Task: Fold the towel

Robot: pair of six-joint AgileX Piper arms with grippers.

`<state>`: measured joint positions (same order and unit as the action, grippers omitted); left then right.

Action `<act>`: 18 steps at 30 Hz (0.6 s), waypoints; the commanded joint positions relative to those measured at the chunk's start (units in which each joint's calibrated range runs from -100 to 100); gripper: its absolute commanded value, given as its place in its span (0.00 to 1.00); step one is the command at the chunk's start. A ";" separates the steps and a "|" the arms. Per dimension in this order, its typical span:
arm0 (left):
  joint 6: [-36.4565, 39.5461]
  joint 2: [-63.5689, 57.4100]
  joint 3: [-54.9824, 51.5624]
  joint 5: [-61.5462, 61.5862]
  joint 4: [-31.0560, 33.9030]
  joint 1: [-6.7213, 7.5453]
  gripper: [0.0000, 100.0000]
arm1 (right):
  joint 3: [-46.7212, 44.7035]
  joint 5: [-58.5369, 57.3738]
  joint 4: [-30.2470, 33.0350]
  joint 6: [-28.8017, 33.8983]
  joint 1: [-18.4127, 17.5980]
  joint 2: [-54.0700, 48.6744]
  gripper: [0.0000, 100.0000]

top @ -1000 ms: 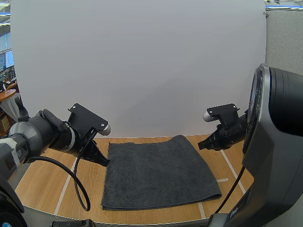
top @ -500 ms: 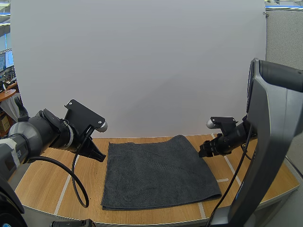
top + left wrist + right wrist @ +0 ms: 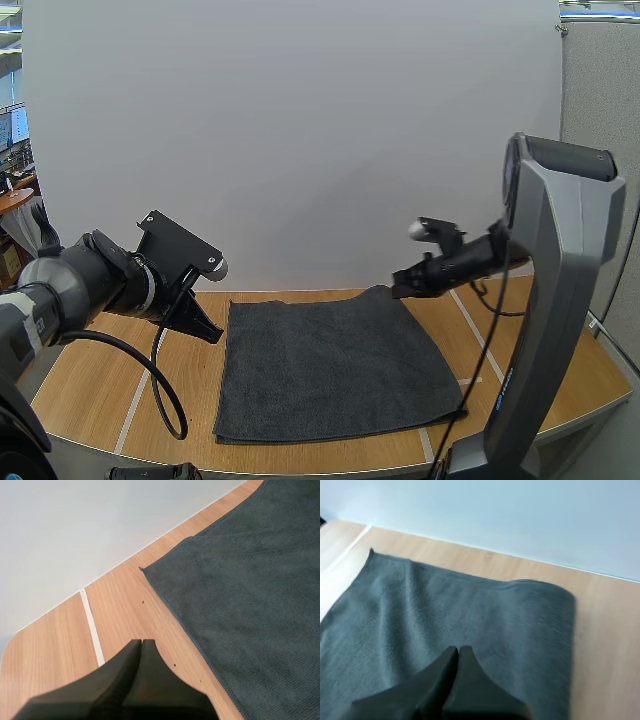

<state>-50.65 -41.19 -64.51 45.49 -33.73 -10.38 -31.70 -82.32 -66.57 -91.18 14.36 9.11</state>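
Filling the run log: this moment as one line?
towel lying flat | left gripper shut, beside left edge | right gripper shut, above far right corner

Most of the towel (image 3: pixel 240 590) beyond the left wrist view's edge.

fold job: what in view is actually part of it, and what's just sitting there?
Job:
towel, lying flat
left pincer, shut, beside the towel's left edge
right pincer, shut, near its far right corner

Lying about:
table
white tape line on the table
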 commanded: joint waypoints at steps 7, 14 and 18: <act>0.95 -0.35 -0.10 4.56 0.15 0.08 0.00 | 0.84 25.22 -1.82 -5.00 -5.91 8.55 0.00; 0.95 -0.35 -0.10 6.91 0.39 0.08 0.00 | 3.37 35.84 -0.39 -5.69 -5.40 13.31 0.00; 0.95 -0.35 -0.10 6.91 0.39 0.08 0.00 | 3.37 40.42 -0.39 -6.48 -4.92 13.72 0.00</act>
<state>-50.45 -41.19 -64.51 51.36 -33.53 -10.38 -28.69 -55.17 -67.63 -95.42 8.49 20.81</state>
